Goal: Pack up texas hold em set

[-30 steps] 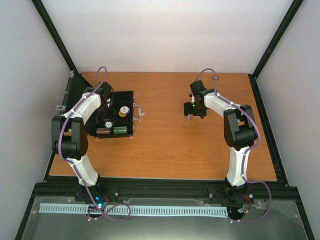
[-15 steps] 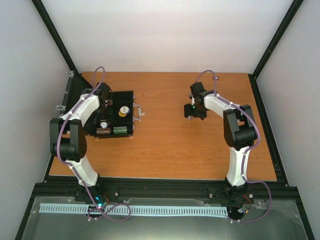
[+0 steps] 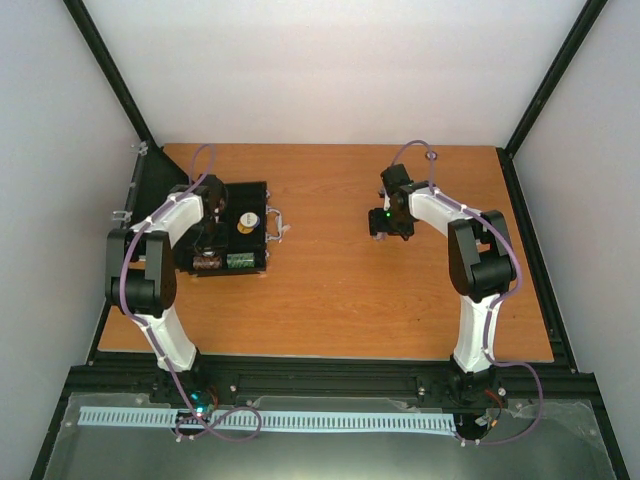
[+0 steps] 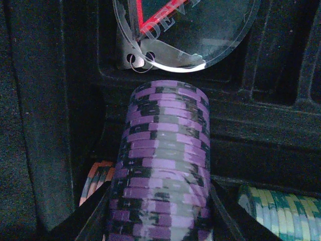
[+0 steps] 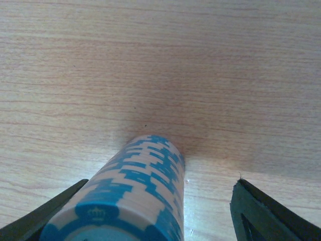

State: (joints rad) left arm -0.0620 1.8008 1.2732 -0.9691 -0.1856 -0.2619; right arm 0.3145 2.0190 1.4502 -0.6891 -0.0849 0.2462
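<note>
The black case (image 3: 252, 196) lies open at the table's left. My left gripper (image 3: 207, 228) is down inside it. In the left wrist view my left gripper (image 4: 159, 213) is shut on a purple striped chip stack (image 4: 165, 145), with a black finger pressed against each side. A clear dealer disc (image 4: 200, 35) lies in the tray just beyond. My right gripper (image 3: 386, 222) is low over the table. Its wrist view shows the right gripper (image 5: 160, 213) open around an upright blue-and-white chip stack (image 5: 143, 186); the right finger (image 5: 266, 216) stands well clear of it.
Orange chips (image 4: 94, 178) and green chips (image 4: 281, 211) lie in tray slots on either side of the purple stack. A yellow disc (image 3: 247, 222) sits in the case, and the silver handle (image 3: 277, 222) juts from its right edge. Bare wood table (image 3: 340, 300) spreads between the arms.
My left gripper's jaws have narrowed onto the purple chip stack, and the left arm has shifted slightly over the case. The right arm has not moved.
</note>
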